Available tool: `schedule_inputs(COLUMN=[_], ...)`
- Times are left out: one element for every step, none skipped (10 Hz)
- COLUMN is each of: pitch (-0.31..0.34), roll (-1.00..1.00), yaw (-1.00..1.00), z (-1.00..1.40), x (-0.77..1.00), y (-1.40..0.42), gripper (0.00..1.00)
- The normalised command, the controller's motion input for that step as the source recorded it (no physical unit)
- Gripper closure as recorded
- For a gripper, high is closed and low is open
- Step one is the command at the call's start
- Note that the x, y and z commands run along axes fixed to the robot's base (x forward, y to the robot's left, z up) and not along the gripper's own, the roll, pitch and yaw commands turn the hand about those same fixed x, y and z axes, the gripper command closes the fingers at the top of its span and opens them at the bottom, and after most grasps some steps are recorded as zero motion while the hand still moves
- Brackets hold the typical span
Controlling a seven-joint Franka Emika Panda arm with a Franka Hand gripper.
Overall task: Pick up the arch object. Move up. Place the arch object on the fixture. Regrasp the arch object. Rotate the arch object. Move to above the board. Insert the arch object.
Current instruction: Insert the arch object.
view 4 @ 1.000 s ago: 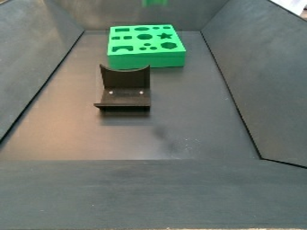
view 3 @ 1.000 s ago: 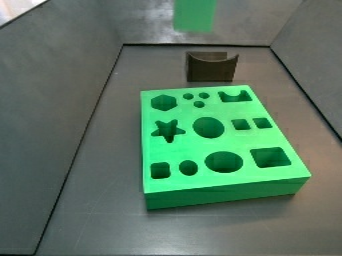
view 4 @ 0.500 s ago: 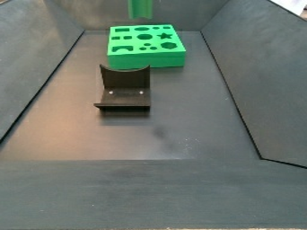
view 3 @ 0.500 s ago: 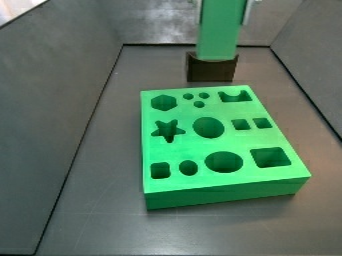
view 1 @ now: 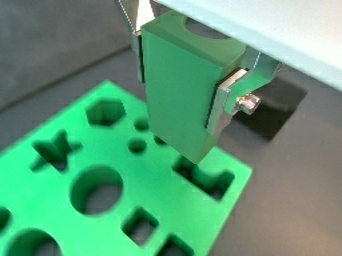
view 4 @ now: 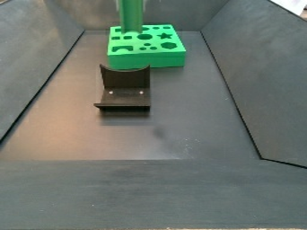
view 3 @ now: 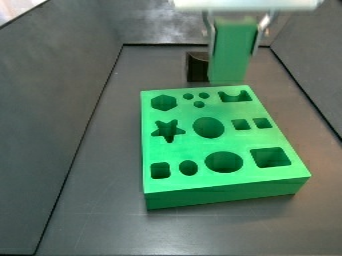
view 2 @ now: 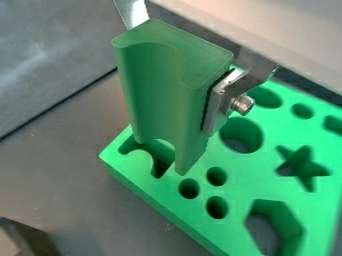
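Green arch object (view 1: pixel 185 95) hangs upright, pinched between the gripper (view 1: pixel 187 62) fingers, right above the board (view 3: pixel 214 150) near its arch hole, fixture (view 4: pixel 122 88) sitting well apart.

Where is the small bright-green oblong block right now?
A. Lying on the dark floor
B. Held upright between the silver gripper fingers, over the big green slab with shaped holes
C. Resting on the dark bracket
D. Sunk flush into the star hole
B: in a wrist view the gripper clamps the small green block upright above the slab, away from the dark bracket.
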Motion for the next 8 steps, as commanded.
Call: schedule_inputs(pitch=[-0.003,0.000,0.099,0.150,0.094,0.081,0.010,0.000], roll=[0.00,0.12,0.31,0.30,0.18,0.09,0.01,0.00], yaw=[0.03,0.03,0.12,0.13,0.00,0.00,0.00,0.00], z=[-0.47,-0.33,-0.16,-0.13,-0.08,-0.05,-0.10,-0.18], x=[0.74,0.81,0.81,0.66,0.11,0.00,-0.02,-0.10], y=[0.00,-0.20,-0.19,-0.07,0.00,0.16,0.26,0.23], gripper=[1.00,1.00,1.00,1.00,1.00,1.00,1.00,1.00])
